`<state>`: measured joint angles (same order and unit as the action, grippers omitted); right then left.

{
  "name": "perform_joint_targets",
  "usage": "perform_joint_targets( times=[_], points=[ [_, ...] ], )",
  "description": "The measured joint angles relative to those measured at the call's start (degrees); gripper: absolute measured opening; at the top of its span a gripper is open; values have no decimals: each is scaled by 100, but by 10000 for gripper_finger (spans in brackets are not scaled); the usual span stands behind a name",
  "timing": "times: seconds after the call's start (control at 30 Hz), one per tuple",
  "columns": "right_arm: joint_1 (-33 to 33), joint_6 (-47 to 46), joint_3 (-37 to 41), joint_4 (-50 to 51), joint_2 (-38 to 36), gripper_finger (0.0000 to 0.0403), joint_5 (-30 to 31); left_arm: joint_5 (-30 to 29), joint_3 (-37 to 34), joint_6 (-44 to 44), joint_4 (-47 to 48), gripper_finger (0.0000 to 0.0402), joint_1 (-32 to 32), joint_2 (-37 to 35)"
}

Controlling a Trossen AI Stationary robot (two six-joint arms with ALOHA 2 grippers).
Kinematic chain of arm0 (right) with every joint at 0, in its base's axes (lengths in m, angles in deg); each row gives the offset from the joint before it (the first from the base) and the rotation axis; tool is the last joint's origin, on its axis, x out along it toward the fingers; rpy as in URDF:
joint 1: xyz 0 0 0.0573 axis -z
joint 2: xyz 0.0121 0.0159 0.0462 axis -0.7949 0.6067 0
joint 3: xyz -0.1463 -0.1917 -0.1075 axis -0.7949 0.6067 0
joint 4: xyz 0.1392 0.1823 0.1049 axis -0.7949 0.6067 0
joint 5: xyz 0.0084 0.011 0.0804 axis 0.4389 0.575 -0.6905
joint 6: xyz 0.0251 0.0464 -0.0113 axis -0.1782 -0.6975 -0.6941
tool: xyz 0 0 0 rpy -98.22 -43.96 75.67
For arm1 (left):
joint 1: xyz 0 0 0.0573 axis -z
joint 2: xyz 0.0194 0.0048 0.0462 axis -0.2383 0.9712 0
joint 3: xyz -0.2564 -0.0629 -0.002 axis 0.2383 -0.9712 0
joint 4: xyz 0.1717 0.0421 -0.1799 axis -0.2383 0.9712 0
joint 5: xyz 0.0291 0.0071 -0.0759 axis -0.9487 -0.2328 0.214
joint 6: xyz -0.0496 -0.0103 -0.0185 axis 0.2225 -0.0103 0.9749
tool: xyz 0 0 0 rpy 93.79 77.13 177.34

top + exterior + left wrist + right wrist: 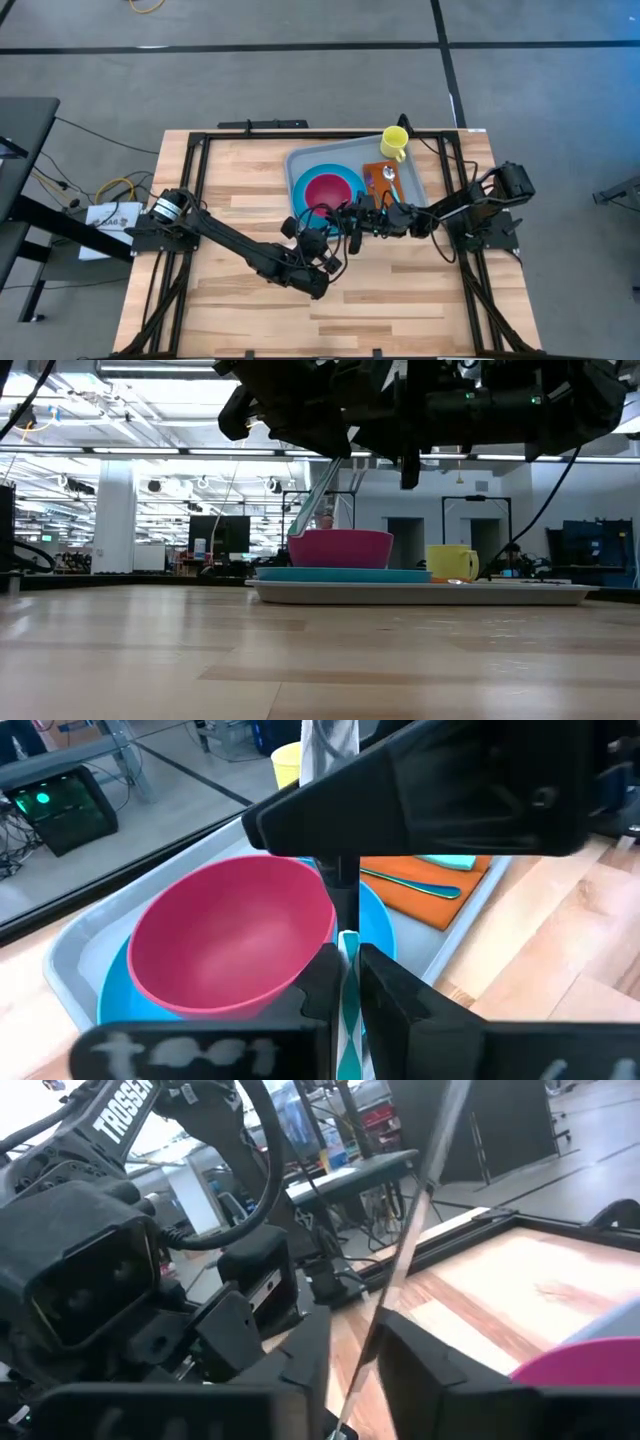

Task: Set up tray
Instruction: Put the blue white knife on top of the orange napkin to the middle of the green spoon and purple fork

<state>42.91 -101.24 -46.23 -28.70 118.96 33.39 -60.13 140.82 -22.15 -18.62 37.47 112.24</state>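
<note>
The pale grey-blue tray [300, 160] lies at the table's far middle. It carries a blue plate [299, 190] with a pink bowl [328, 188] on it, an orange napkin [378, 178] with cutlery, and a yellow cup [394, 143] at its far right corner. Both grippers meet just over the tray's near edge, above the bowl. My left gripper [347, 960] is shut on a table knife with a teal-and-white handle. My right gripper [365, 1350] is closing on the same knife [400, 1250]. In the low view the knife [320, 495] slants down toward the bowl's rim. My left gripper pinches the knife between its two fingertips [320, 982], coming from the table's near side and tipped slightly down. The knife is lifted clear of the table and stands tilted. My right gripper has the knife between its two fingers, reaching in level from the table's right, with the fingers across the knife. The knife runs on upward past the fingers at a slant.
Bare wooden table spreads toward the near edge and the left side. A black frame runs around the table's edges [200, 150]. Cables and a white box [110, 215] lie on the floor to the left.
</note>
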Motion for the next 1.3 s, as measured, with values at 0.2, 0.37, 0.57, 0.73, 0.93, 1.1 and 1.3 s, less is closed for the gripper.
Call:
perform_joint_targets(
  times=[0.2,0.37,0.57,0.73,0.93,1.1,1.3],
  points=[
    [0,25,0,-13,-1,8,-4,50,0,-28,2,16,-11,0],
    [0,34,0,-12,-1,7,-28,47,2,-39,0,17,-7,0],
    [-2,46,2,42,-1,2,-46,174,2,-420,4,33,-9,-4],
    [0,95,4,399,-1,1,-44,151,7,-967,0,75,-7,-7],
    [-2,322,11,855,-264,1,-47,268,7,-1263,47,104,85,-86],
    [23,449,13,2335,-1213,0,-333,343,7,-1427,63,107,351,-517],
    [262,449,11,4729,-3062,0,-964,294,7,-2189,59,108,603,-1108]
  ],
)
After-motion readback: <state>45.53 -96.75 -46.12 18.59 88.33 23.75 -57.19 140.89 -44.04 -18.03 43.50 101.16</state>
